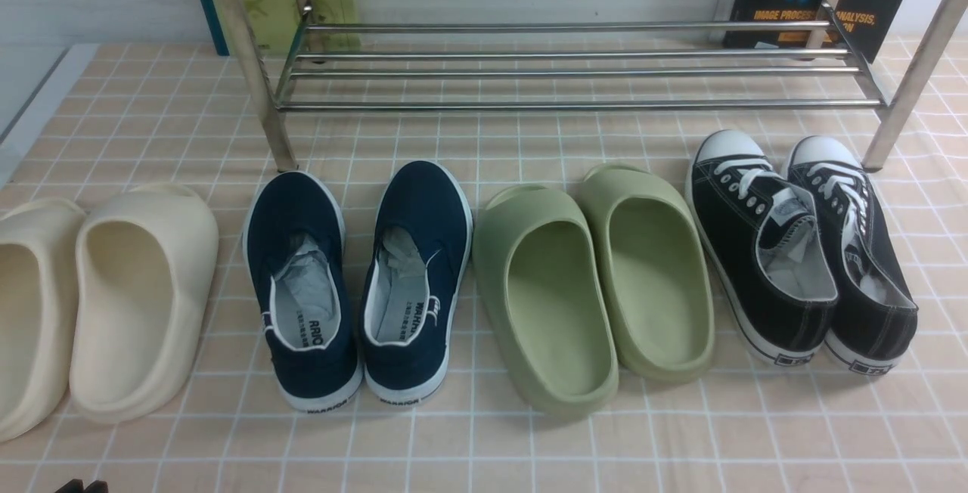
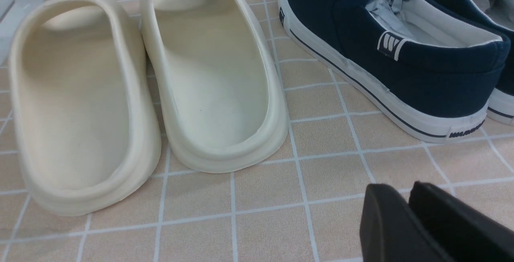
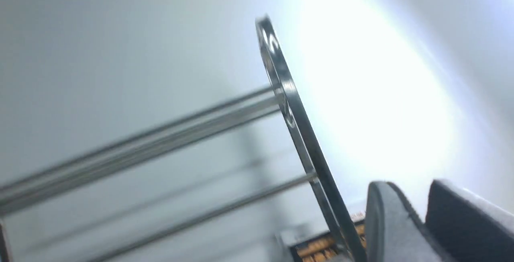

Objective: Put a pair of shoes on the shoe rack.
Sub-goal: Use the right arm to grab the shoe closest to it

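Front view: both black canvas sneakers [image 1: 762, 251] stand on the tiled floor before the rack [image 1: 575, 106], toes toward it, presumably lined up for easy lifting; white laces, rubber toe caps, grey lining; the left gripper [image 2: 408, 199] holds nothing, fingertips nearly together; the right gripper [image 3: 423, 209] is empty, its fingers slightly parted

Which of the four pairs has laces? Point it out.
The black low-top sneakers, the pair farthest to the robot's right: white laces criss-cross their fronts, while the other three pairs show no laces at all.
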